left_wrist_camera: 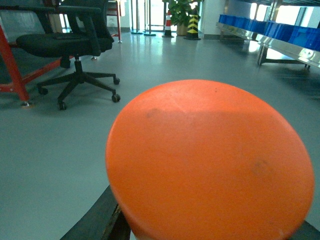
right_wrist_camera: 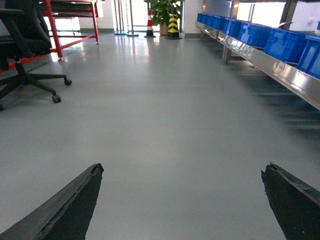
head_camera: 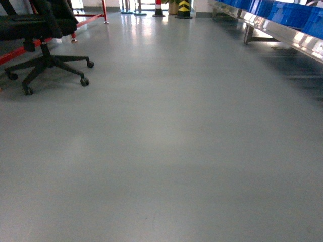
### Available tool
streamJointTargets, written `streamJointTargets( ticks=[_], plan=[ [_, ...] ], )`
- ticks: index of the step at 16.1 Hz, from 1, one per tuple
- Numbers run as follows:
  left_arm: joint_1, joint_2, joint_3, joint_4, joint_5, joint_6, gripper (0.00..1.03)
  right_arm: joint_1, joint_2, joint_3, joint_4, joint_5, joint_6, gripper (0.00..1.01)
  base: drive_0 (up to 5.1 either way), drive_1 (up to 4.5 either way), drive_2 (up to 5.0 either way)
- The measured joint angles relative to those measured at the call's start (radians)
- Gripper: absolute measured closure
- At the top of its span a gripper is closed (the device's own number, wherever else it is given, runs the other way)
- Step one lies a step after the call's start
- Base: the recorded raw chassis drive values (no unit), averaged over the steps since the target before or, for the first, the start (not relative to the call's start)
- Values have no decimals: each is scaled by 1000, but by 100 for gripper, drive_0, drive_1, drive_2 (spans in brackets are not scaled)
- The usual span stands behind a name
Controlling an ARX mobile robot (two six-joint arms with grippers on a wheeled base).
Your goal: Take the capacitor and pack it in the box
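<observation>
In the left wrist view a big round orange capacitor (left_wrist_camera: 210, 160) fills the lower frame. It sits between the dark fingers (left_wrist_camera: 105, 220) of my left gripper (left_wrist_camera: 207, 220), which is shut on it; the fingertips are hidden behind it. My right gripper (right_wrist_camera: 182, 172) is open, its two dark fingertips (right_wrist_camera: 92, 175) wide apart over bare grey floor with nothing between them. The box is out of view in all three views. Neither gripper shows in the head view.
A black office chair (head_camera: 45, 55) on castors stands at the left beside a red metal frame (head_camera: 91, 17). A steel rack with blue bins (head_camera: 287, 15) runs along the right. Striped cones (head_camera: 183, 7) stand far ahead. Grey floor (head_camera: 166, 151) stretches between them.
</observation>
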Motion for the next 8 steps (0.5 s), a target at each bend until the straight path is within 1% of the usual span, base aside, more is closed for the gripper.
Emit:
streamJointTargets(
  ticks=[4, 8],
  plan=[
    [0, 0, 0, 1, 0, 0, 59, 0, 0, 0, 0, 0, 0, 3, -491, 333, 139],
    [0, 0, 0, 3, 1, 0, 59, 0, 0, 0, 0, 0, 0, 3, -486, 259, 259]
  ],
)
